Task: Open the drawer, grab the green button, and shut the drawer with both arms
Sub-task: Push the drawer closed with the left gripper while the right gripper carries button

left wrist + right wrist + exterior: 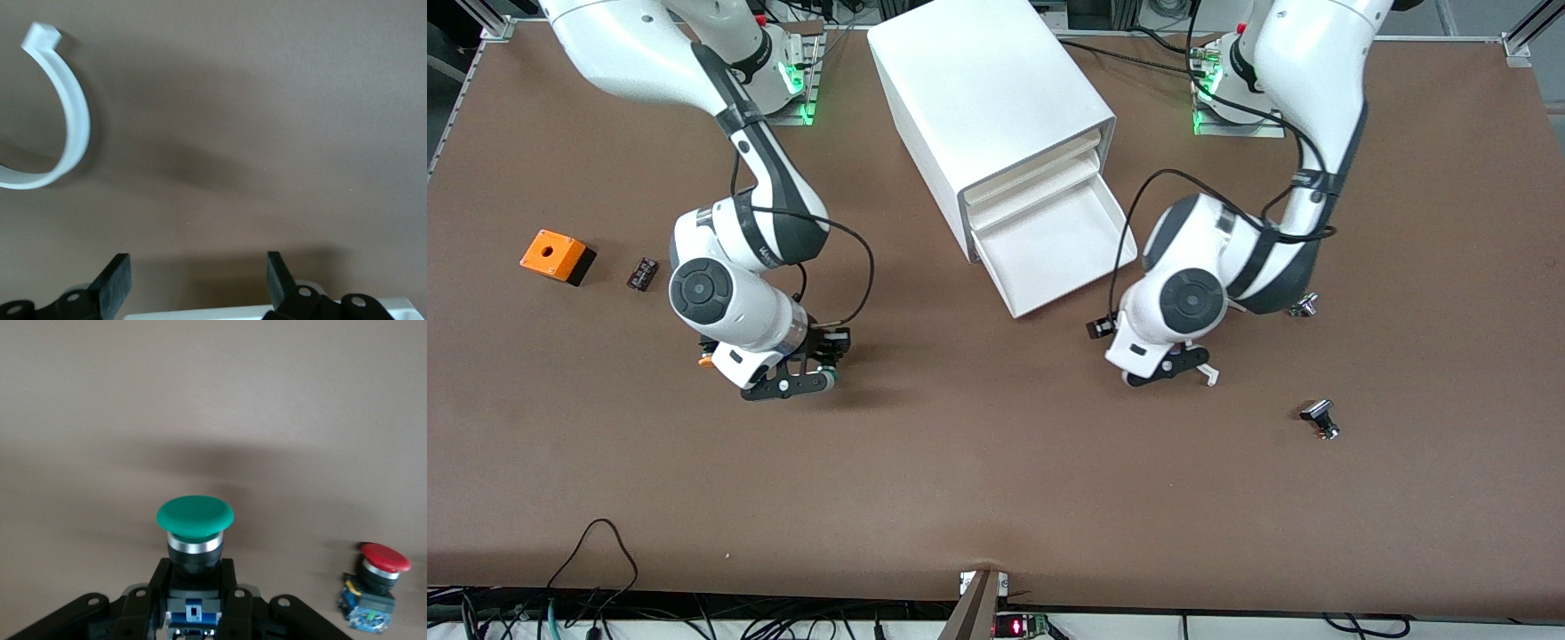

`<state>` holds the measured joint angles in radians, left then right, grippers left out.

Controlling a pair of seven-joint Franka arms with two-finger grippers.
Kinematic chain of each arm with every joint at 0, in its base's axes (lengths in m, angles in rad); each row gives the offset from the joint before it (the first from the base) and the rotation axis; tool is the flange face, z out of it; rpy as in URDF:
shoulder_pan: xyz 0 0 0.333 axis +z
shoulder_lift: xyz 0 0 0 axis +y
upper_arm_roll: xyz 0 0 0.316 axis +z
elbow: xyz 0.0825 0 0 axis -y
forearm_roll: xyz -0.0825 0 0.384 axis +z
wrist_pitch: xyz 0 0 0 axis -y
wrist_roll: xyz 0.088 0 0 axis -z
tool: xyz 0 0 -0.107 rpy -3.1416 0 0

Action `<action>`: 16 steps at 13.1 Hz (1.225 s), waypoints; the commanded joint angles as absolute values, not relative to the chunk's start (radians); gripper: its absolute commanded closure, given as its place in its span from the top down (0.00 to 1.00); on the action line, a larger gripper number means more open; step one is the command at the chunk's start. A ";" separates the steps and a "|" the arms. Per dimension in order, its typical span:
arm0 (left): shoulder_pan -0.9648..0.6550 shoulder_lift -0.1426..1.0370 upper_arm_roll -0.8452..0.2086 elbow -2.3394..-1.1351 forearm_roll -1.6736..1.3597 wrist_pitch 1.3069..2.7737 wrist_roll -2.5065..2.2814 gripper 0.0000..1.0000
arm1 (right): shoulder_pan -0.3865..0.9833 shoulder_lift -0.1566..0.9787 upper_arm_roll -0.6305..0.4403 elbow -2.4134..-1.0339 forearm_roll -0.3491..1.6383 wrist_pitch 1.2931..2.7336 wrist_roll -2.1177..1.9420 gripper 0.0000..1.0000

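Jaws of right gripper (195,603) around one green button (195,528)

So on the brown table (996,480) there's an orange box (556,255) with a round hole in its top, way out toward the right arm's end. Just beside that box sits a tiny dark connector block (642,273). A red-capped push button (377,585) is lying on its side on the table too. Well apart from the orange box, toward the left arm's end, lies a small black-and-silver part (1320,418), tipped on its side.
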<state>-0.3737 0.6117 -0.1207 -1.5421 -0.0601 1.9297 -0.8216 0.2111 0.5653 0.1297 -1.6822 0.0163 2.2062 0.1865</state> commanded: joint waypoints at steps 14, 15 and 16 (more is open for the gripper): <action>-0.471 0.485 -0.199 -1.876 -0.041 2.141 -0.982 0.94 | 0.135 0.581 0.100 -1.813 0.029 2.281 0.091 1.00; -0.471 0.485 -0.210 -1.881 -0.043 2.141 -0.986 0.94 | 0.137 0.572 0.100 -1.793 0.028 2.281 0.083 1.00; -0.471 0.485 -0.225 -1.884 -0.043 2.141 -1.009 0.94 | 0.137 0.549 0.100 -1.780 0.028 2.280 0.066 1.00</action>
